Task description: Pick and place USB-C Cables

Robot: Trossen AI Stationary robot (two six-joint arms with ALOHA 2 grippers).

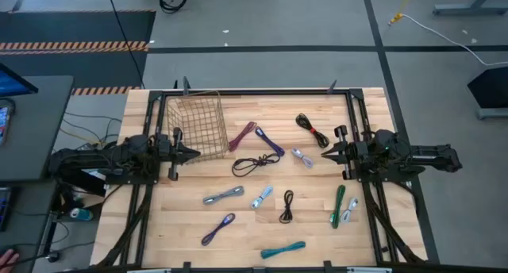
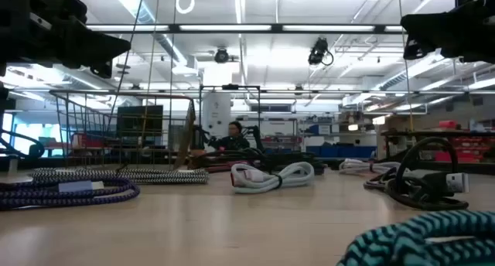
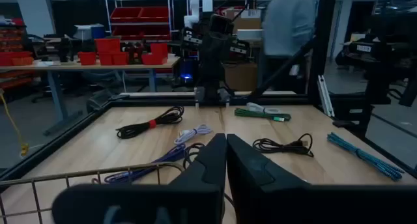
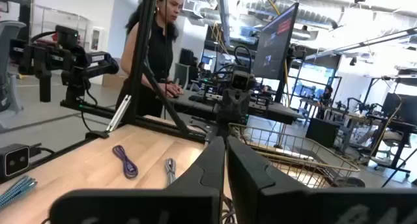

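Lower centre of high view: teal cable (image 1: 282, 248) nearest the front edge, purple cable (image 1: 217, 228) up-left of it. Mid-table: black (image 1: 287, 205), green (image 1: 338, 205), grey cables (image 1: 222, 196). Both arms parked mid-height: left gripper (image 1: 193, 154) clenched and empty beside wire basket (image 1: 196, 125); right gripper (image 1: 325, 152) clenched and empty. Farthest back: black cable with red tie (image 1: 312, 130).

Long ceiling strip lights (image 2: 255, 30) flood the room from twelve o'clock in the low view, glaring white, while the pale wooden tabletop (image 1: 246, 217) seen from above is evenly lit with only faint shadows. The teal braided cable (image 2: 418, 235) at five o'clock in the low view is soft and out of focus. The blurred person in a grey top (image 3: 287, 22) at one o'clock stands in a dimmer left wrist view.
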